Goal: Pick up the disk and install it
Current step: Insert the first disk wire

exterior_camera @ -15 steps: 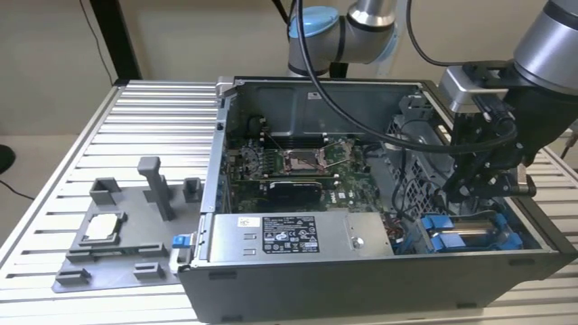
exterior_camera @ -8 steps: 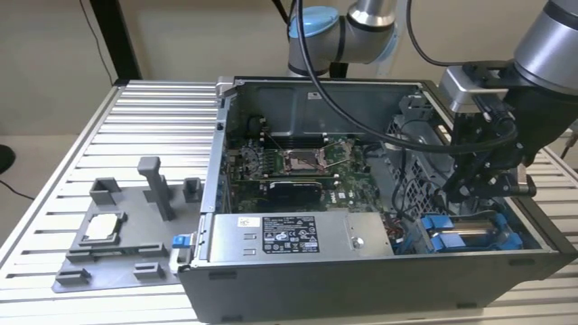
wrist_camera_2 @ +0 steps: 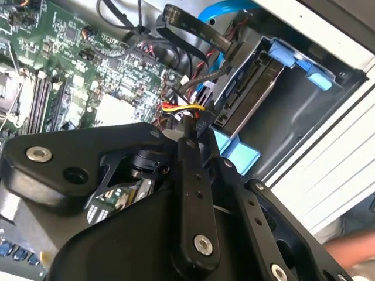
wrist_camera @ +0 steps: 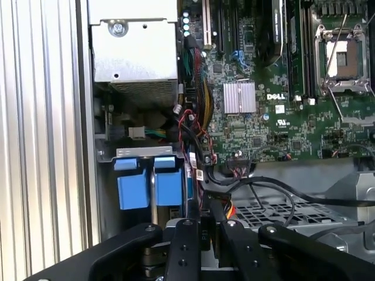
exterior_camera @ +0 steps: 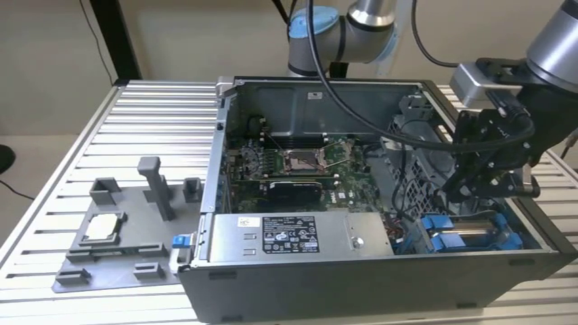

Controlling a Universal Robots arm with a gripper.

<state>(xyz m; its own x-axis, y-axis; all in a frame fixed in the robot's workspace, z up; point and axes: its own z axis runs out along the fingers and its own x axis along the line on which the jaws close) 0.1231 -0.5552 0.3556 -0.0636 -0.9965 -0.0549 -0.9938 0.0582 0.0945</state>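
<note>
Install step, judged nearly done: disk (exterior_camera: 451, 233) seated inside the case (exterior_camera: 361, 284), lower right of the exterior view; gripper (exterior_camera: 470, 189) just above, jaws together, empty. Calls for care around cables (wrist_camera: 199, 146).

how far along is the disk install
Done: the disk sits inside the case, in its corner slot with blue rails showing. In hand: the tool hangs just above it; whether it grips anything is unclear. Left: I can't tell if the disk is fully seated.
</note>
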